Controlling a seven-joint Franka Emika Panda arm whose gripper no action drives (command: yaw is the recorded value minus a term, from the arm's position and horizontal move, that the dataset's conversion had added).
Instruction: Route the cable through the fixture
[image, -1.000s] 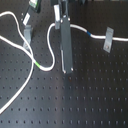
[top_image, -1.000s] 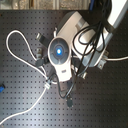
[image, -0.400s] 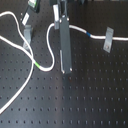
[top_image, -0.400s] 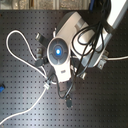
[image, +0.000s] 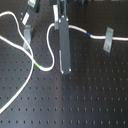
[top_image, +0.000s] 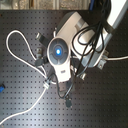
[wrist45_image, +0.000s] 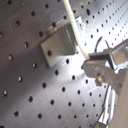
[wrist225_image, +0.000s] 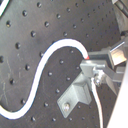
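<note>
The white cable snakes over the black perforated board in the first exterior view, with its green band at the first exterior view's left and its blue band at the first exterior view's right. My gripper is a dark grey upright bar in the middle. In the first wrist view the cable crosses a grey metal fixture and ends in my gripper, which looks shut on it. The second wrist view shows the cable's S-curve reaching the gripper beside the fixture.
Grey bracket fixtures stand at the first exterior view's right and left. In the second exterior view the arm's white body with a blue light covers the middle, and a cable loop lies at the second exterior view's left.
</note>
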